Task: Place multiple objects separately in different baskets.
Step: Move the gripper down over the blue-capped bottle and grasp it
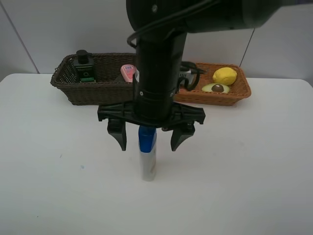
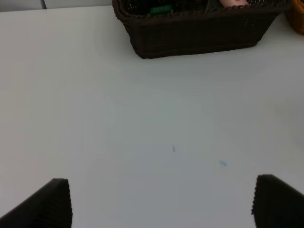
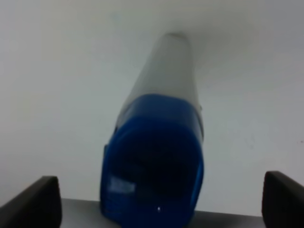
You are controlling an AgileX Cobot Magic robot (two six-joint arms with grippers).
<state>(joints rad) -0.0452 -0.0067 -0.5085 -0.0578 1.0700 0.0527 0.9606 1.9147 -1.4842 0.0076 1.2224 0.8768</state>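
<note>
while your right claw (image 1: 148,138) is hanging wide over the white bottle (image 1: 147,164), you're wanting both fingers straddling its cap.

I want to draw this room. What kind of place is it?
Probably a robot test bench: a plain white table, a black robot pincer overhead, and two woven wicker baskets of props.

A white table (image 1: 254,171) fills the scene, with a pale wall (image 1: 49,29) behind it.
</note>
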